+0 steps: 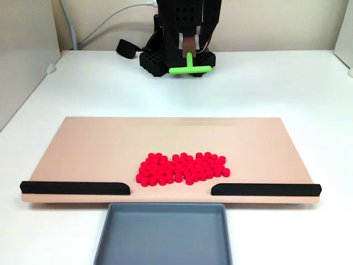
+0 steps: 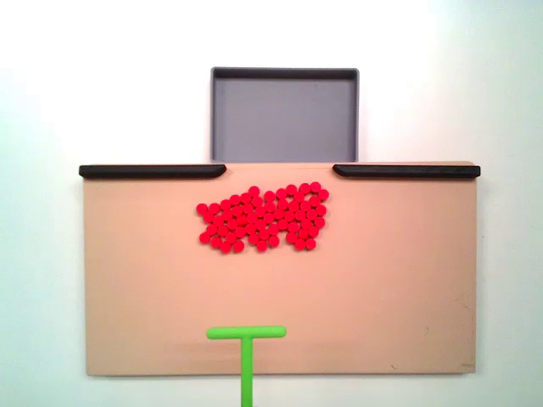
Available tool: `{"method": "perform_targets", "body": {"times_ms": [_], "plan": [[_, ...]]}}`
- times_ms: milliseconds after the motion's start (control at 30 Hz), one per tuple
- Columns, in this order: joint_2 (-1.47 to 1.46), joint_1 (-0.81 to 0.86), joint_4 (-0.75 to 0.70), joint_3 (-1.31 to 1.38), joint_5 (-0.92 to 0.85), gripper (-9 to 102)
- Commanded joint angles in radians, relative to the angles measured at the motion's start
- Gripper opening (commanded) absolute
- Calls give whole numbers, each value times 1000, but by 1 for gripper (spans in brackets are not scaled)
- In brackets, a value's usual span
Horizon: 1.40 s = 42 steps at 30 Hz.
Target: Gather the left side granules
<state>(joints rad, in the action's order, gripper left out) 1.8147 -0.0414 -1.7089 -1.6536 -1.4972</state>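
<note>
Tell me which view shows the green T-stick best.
A fixed view from above: the green T-stick's crossbar is fully outlined over the board, clear of the granules. In the front fixed view it is small, far off, held in the jaws.

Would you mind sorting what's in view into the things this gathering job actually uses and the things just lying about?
Belongs to the job:
- granules, a flat red cluster on the board
- green T-shaped stick, held in the gripper
- board
- two black rails at the board's edge
- grey tray beyond the gap between the rails

Just lying about:
- grey cable behind the arm
</note>
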Motion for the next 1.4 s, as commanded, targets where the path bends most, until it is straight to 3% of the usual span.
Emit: {"method": "perform_targets", "body": {"times_ms": [0,1000,1367], "plan": [[29,-2,-5,34,0,0],[37,23,-5,18,8,0],[28,38,-3,32,167,0]]}}
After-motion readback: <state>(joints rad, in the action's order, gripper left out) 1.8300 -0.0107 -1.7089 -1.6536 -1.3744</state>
